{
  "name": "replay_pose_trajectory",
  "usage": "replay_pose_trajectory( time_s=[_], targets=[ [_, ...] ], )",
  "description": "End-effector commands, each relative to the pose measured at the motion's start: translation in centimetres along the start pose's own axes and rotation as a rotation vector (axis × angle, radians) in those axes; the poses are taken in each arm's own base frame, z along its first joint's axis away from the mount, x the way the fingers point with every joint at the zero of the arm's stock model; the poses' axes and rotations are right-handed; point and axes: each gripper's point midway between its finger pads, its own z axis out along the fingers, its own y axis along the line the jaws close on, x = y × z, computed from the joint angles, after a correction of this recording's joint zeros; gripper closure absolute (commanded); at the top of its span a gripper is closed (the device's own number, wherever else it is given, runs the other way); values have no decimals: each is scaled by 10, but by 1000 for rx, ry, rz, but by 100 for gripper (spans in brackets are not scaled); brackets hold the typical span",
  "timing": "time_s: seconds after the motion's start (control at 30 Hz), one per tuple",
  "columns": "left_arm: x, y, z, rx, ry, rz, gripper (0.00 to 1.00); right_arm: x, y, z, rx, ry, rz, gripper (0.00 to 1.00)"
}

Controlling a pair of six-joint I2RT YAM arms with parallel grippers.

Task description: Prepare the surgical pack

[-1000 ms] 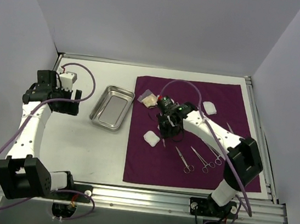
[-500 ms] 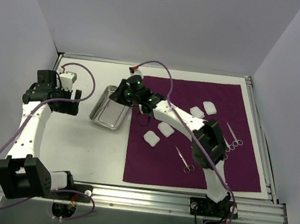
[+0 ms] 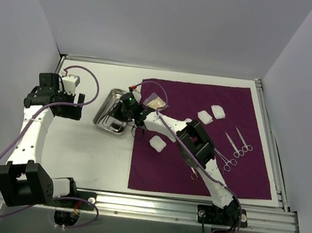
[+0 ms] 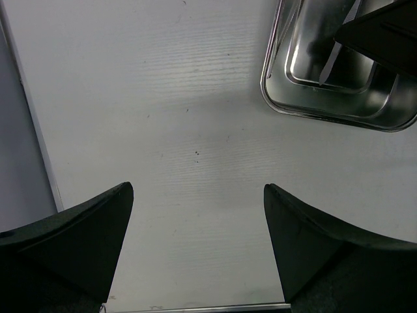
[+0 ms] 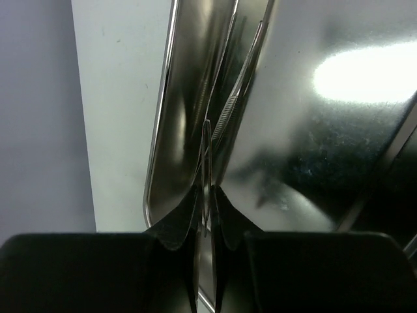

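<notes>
Aluminium rail (image 3: 149, 207) runs along the near edge, with the left arm's base bolted at about 7 o'clock and the right arm's at about 5. Beyond it a wide strip of white table (image 3: 87, 159) shows from 6 o'clock up towards the middle, between the left arm and the purple cloth (image 3: 154, 176). The cloth covers the right half out to the side frame at 3 o'clock, and its left hem lies just beside the steel tray (image 3: 104, 105). Scissor-like instruments (image 3: 235, 153) lie on the cloth around 3 to 4 o'clock, well apart from that hem. Of the gauze pads (image 3: 157, 144), one sits near the middle and two more lie between 2 and 3 o'clock. The right arm lies stretched low and diagonal across the cloth and over the hem. Its right gripper (image 3: 127, 108) sits above the tray, jaws pinched tight on a thin metal instrument (image 5: 225, 117). The instrument's tips reach down inside the tray beside a long wall; whether they touch the steel I cannot tell. At 9 o'clock the left arm stands folded at the elbow. The left gripper (image 4: 195, 195) hangs over the table with its fingers spread wide, apart from the tray.
</notes>
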Motion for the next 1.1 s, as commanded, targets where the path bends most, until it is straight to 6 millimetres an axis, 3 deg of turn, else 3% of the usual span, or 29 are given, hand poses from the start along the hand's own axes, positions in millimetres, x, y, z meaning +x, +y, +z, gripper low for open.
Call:
replay_pose_trajectory(
  time_s=[0.0,0.07,0.3,0.53,0.63,0.7,0.73,0.83,1.07],
  targets=[
    [-10,3,-1,-10,-49,-7,9,-20,12,7,-17,-77,45,100],
    [-10,3,-1,-10,-49,-6,9,-25,15,12,-22,-94,48,100],
    [-9,2,0,-5,-48,-3,9,-18,-11,30,42,-88,112,100],
    [-10,1,0,2,-52,-4,9,-23,-27,22,180,-175,101,100],
    [-11,-1,-3,11,-60,-5,9,-23,-23,21,220,-200,98,100],
    [-12,-3,-3,19,-65,-1,9,-12,-35,24,285,-180,86,100],
    [-12,-3,-4,25,-67,-1,9,-14,-26,24,273,-183,91,100],
    [-12,-4,-4,28,-68,1,9,-8,-28,27,278,-180,122,100],
    [-12,-5,-3,36,-68,1,9,1,-43,28,318,-172,154,100]
  ],
)
